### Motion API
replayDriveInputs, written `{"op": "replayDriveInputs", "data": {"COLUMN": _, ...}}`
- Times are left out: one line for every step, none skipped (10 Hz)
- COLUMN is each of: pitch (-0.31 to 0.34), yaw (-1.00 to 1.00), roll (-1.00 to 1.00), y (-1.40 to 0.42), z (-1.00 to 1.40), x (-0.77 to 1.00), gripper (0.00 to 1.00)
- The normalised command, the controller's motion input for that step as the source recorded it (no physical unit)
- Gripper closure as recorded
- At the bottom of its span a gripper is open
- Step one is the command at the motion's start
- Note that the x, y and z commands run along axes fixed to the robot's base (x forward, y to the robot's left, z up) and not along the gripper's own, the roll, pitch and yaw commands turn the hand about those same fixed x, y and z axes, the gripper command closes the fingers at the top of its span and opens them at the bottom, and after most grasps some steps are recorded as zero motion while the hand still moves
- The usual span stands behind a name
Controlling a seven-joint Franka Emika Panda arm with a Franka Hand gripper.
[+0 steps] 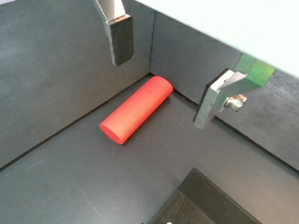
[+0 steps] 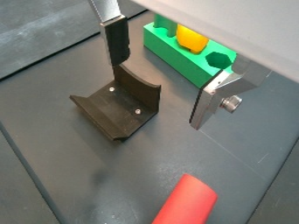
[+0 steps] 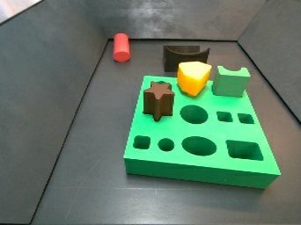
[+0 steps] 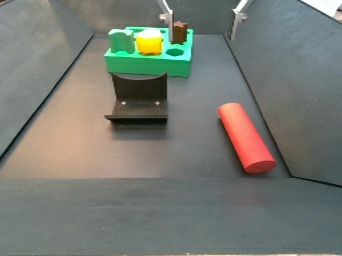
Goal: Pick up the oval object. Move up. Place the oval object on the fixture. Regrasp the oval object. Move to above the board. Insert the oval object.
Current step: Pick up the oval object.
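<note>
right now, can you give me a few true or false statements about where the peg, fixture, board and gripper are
1. The oval object lies flat on the floor. True.
2. The gripper is shut on the oval object. False: its fingers are spread with nothing between them; the peg lies on the floor well away from them.
3. The oval object rests in the fixture notch. False: the notch is empty and the peg lies apart from it.
4. A yellow wedge and a dark star peg stand on the board. True.
5. The board's oval hole is already filled. False: in a side view it is open.
</note>
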Motion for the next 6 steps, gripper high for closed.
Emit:
{"op": "replayDriveInputs", "data": {"pitch": -0.003, "yaw": 0.05, "roll": 0.09, "y": 0.47, "z": -0.23, "x": -0.34, "gripper": 0.00}}
{"op": "replayDriveInputs", "data": {"pitch": -0.026, "yaw": 0.07, "roll": 0.12, "y": 0.61, "z": -0.51, "x": -0.34, "gripper": 0.00}}
{"op": "replayDriveInputs", "data": {"pitch": -0.064, "yaw": 0.11, "roll": 0.12, "y": 0.58, "z": -0.68, "x": -0.37, "gripper": 0.00}}
{"op": "replayDriveInputs", "data": {"pitch": -0.137, "yaw": 0.16, "roll": 0.05, "y": 0.48, "z": -0.80, "x": -0.26, "gripper": 0.00}}
{"op": "replayDriveInputs", "data": {"pitch": -0.153, "yaw": 0.18, "roll": 0.03, "y": 0.40, "z": -0.86, "x": -0.12, "gripper": 0.00}}
{"op": "replayDriveInputs", "data": {"pitch": -0.140, "yaw": 0.18, "roll": 0.00, "y": 0.40, "z": -0.90, "x": 0.00, "gripper": 0.00}}
